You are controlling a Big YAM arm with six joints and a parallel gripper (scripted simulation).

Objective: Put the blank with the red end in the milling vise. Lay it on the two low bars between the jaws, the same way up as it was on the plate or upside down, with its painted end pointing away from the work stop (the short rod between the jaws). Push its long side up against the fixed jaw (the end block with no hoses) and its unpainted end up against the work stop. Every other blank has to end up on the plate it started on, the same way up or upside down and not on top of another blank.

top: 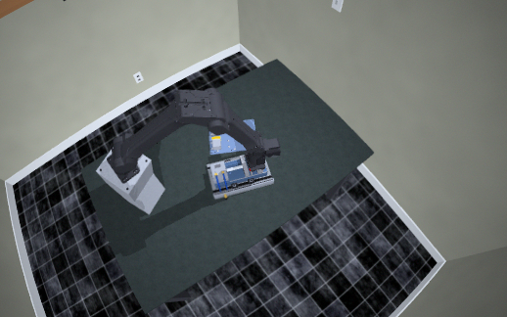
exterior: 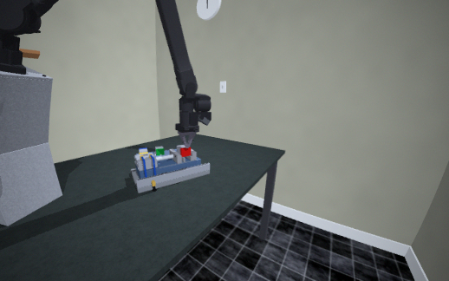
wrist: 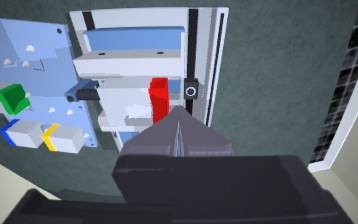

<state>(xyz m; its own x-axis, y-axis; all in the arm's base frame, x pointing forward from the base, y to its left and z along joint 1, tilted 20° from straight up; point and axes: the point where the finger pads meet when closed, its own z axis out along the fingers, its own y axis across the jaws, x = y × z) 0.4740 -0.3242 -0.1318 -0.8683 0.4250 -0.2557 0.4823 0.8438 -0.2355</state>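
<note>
The robot's dark arm arches over to the vise — its gripper (top: 256, 168) (exterior: 187, 146) (wrist: 179, 111) pointing down, fingers closed together beside the red-ended block.

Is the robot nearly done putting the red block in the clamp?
Nearly, I think. The red-ended block lies in the clamp, red end away from the short rod. The green, blue and yellow blocks are on their plate. The gripper is shut, holding nothing. Maybe a last nudge remains; I can't tell if it's snug.
</note>
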